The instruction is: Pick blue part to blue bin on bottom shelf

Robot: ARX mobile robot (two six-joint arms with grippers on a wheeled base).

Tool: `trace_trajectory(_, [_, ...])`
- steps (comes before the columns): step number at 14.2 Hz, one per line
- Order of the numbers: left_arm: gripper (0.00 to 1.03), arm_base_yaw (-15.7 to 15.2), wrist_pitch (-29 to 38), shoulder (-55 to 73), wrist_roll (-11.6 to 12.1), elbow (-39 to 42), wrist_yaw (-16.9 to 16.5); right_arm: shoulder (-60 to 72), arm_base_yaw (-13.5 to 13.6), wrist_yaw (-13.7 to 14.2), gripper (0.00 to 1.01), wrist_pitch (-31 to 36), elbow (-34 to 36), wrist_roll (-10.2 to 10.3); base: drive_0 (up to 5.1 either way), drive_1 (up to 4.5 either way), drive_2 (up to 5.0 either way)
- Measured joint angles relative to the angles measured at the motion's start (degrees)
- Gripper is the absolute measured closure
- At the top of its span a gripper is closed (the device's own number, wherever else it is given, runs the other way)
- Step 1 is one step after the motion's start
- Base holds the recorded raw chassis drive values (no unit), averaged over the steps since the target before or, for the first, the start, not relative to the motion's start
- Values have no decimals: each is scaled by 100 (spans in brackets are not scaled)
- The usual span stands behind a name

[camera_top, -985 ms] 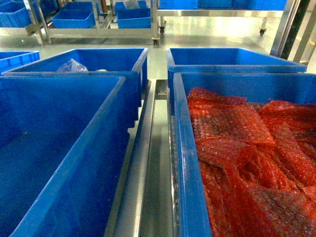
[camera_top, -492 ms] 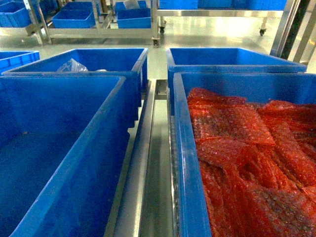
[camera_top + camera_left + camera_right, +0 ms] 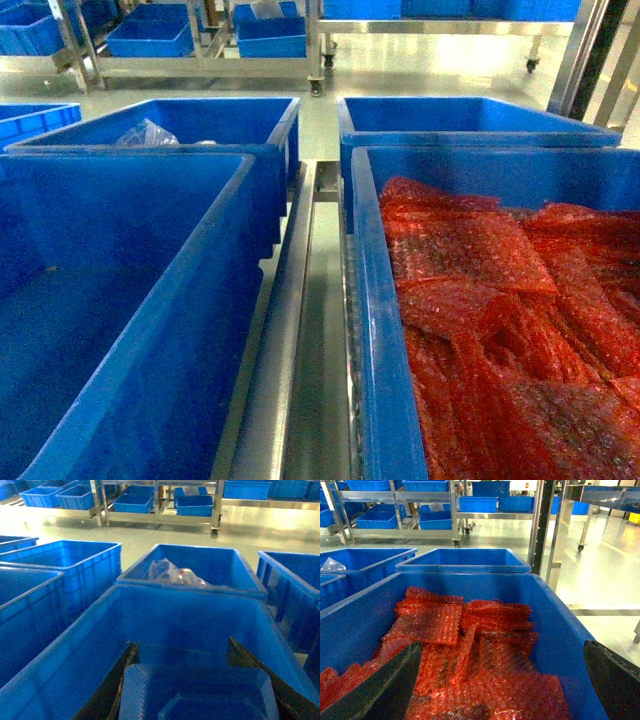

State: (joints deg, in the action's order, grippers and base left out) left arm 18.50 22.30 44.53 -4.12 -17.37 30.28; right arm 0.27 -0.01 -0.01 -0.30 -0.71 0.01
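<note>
In the left wrist view the blue part (image 3: 200,690), a blocky piece with rounded corners, sits between the two dark fingers of my left gripper (image 3: 182,645), which is shut on it. It hangs over the inside of a large, bare blue bin (image 3: 165,620), the near left bin (image 3: 120,300) in the head view. That bin stands on the bottom shelf, whose steel centre rail (image 3: 300,330) runs between the bins. My right gripper (image 3: 502,650) is open above a bin of red bubble wrap (image 3: 470,645). Neither gripper shows in the head view.
The near right bin (image 3: 372,330) holds the red bubble wrap (image 3: 500,320). Behind stand two more blue bins, the left one (image 3: 200,120) with a clear plastic bag (image 3: 145,132). More bins stand to the far left (image 3: 75,565). Wheeled racks of blue trays (image 3: 200,40) stand across the floor.
</note>
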Motion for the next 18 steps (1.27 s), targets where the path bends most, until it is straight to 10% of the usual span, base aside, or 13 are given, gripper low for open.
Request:
trace_trajectory(5, [59,-468,1226,2476,-249,-1062,-927,0,0,0,3,0,0,0,0,0,0])
trace_trajectory(9, [58,-675,1606,3952,-321,-1679,-979,0,0,0,3,0,0,0,0,0,0])
trace_trajectory(13, [5,-730,1606,3919,-295,-1714,-892,0,0,0,3,0,0,0,0,0,0])
trace_trajectory(18, [5,-732,1672,3921,-264,-1709,-922,0,0,0,3,0,0,0,0,0,0])
